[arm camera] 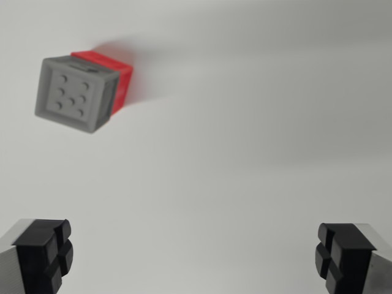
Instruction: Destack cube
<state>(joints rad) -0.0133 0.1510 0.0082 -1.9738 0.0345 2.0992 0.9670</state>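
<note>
My gripper (195, 257) is spread wide, holding nothing. The grey studded plastic cube (76, 94) sits atop the red plastic cube (120, 77), upper left.

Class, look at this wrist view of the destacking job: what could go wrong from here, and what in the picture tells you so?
1. The end effector is open and empty, with the grey cube far off toward the wrist view's upper left, so a straight descent would likely miss.
2. The grey cube sits skewed to the fingers, so closing could twist it.
3. The red cube underneath might be dragged along.
</note>
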